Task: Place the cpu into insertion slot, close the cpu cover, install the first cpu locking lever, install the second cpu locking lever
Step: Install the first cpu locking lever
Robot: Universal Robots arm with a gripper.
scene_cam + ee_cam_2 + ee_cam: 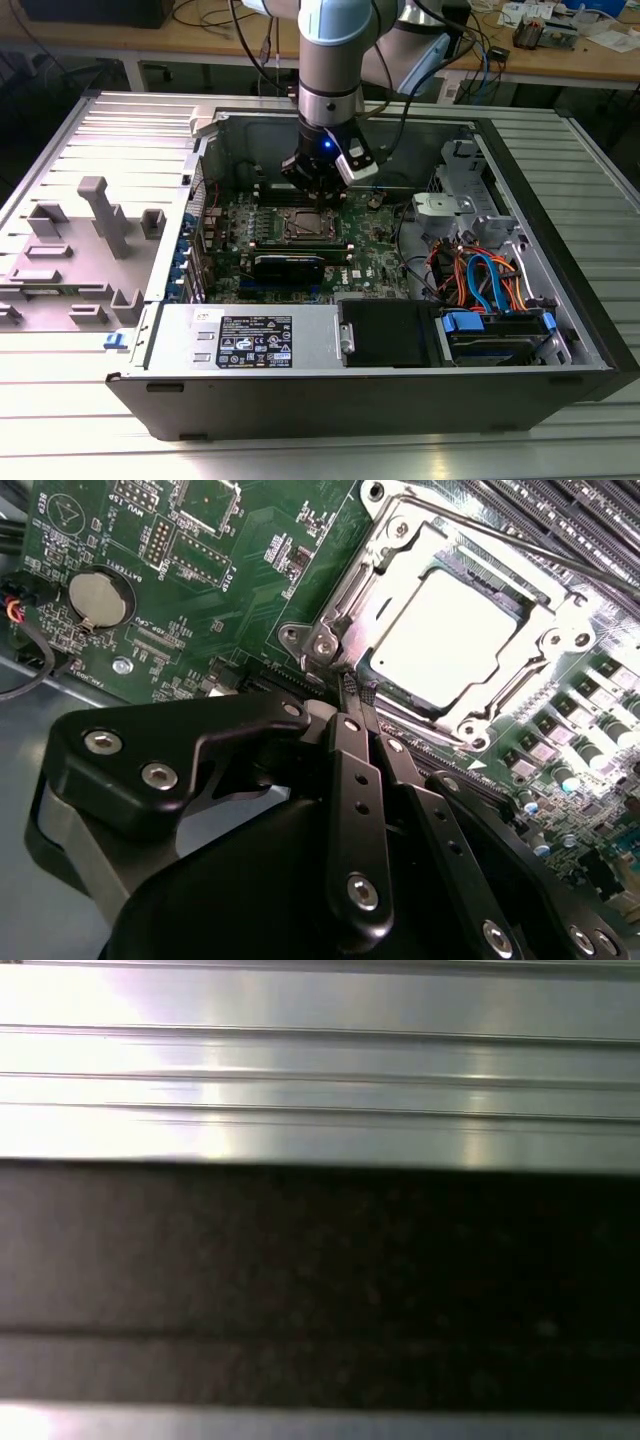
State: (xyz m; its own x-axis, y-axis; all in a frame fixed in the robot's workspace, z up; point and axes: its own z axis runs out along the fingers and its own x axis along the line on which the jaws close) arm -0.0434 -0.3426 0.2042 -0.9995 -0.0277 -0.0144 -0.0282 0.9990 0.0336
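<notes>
Clenched, empty jaws of the gripper touch the rigid cpu cover rim, over the light, fragile cpu.

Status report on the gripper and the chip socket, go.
Gripper shut, tips at the socket's edge. Chip seated in the socket, cover down over it. Nothing in the way.

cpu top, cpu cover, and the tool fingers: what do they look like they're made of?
cpu: likely plated metal with a dull silver top; it reflects light as a soft, even glare.
cpu cover: probably stamped sheet steel, bright silvery, with sharp glints on its bent edges.
tool fingers: matt black, possibly anodised metal or hard plastic; flat bars fixed with shiny screws.
</notes>
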